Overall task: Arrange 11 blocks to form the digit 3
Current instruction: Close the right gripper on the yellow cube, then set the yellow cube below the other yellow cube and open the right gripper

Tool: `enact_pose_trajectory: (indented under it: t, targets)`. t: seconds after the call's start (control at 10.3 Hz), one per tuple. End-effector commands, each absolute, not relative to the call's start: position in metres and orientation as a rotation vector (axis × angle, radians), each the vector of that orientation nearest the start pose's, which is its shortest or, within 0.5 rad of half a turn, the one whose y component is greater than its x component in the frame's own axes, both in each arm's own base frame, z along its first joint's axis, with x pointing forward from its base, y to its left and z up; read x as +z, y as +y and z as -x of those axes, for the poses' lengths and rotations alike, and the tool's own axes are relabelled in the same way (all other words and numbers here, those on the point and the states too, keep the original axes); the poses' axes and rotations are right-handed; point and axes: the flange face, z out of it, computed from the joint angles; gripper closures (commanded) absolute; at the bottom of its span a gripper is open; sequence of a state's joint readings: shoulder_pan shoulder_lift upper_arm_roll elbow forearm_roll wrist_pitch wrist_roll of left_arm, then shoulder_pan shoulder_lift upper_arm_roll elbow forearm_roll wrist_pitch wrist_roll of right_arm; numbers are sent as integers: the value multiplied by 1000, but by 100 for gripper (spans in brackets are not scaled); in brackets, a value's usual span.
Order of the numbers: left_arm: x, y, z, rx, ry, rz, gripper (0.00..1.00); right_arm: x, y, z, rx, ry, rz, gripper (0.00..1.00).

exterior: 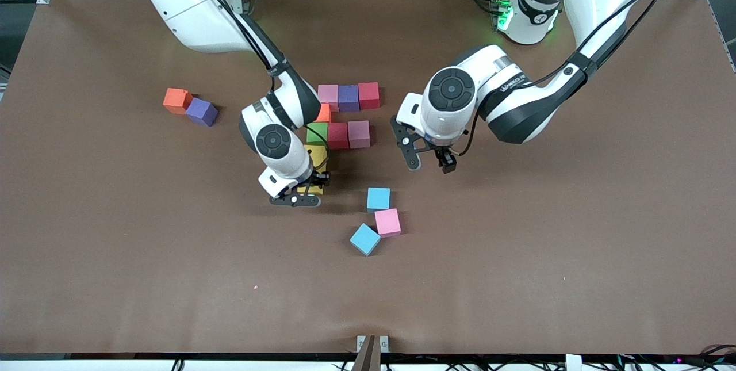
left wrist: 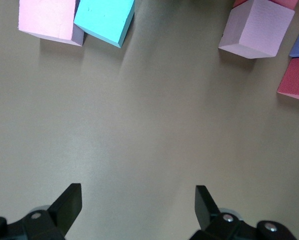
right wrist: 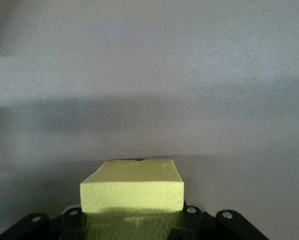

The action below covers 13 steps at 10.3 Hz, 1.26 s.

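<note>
My right gripper (exterior: pixel 307 188) is shut on a yellow block (right wrist: pixel 132 192), low over the table beside another yellow block (exterior: pixel 316 155). That one ends a column with a green block (exterior: pixel 317 132) and an orange block (exterior: pixel 324 113). A pink (exterior: pixel 328 94), purple (exterior: pixel 348 98) and red block (exterior: pixel 368 95) form a row, with a red (exterior: pixel 338 135) and pink block (exterior: pixel 359 133) in a second row. My left gripper (exterior: pixel 428 161) hangs open and empty over bare table (left wrist: pixel 138 200).
Two sky blue blocks (exterior: pixel 378 198) (exterior: pixel 365 238) and a pink block (exterior: pixel 387 222) lie loose nearer the front camera. An orange block (exterior: pixel 176 100) and a purple block (exterior: pixel 201 111) sit together toward the right arm's end of the table.
</note>
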<state>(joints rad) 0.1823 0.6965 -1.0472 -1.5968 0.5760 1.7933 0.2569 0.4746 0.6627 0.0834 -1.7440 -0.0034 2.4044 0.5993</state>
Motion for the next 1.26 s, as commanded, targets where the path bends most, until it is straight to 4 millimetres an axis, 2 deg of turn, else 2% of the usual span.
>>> enact_pose_trajectory:
  t: [0.0,0.48,0.78,0.87,0.97,1.07,1.16]
  targets:
    - [372,-383,-529,230,1815,2567,0,198,345,-551,53,120,3106,100]
    - [371,-382,-530,232,1816,2568,0,192,348,-543,77,138,3110,100]
    - [372,-371,-541,227,1785,2594,0,188,347,-539,92,136,3115,100]
    - [374,-370,-543,219,1778,2604,0,187,347,-537,98,133,3117,96]
    - [374,-366,-546,221,1770,2617,0,189,351,-536,100,123,3113,70]
    - [373,-363,-547,235,1765,2644,0,189,351,-536,99,119,3114,1]
    - [372,-361,-549,242,1756,2656,0,195,351,-538,92,121,3112,0]
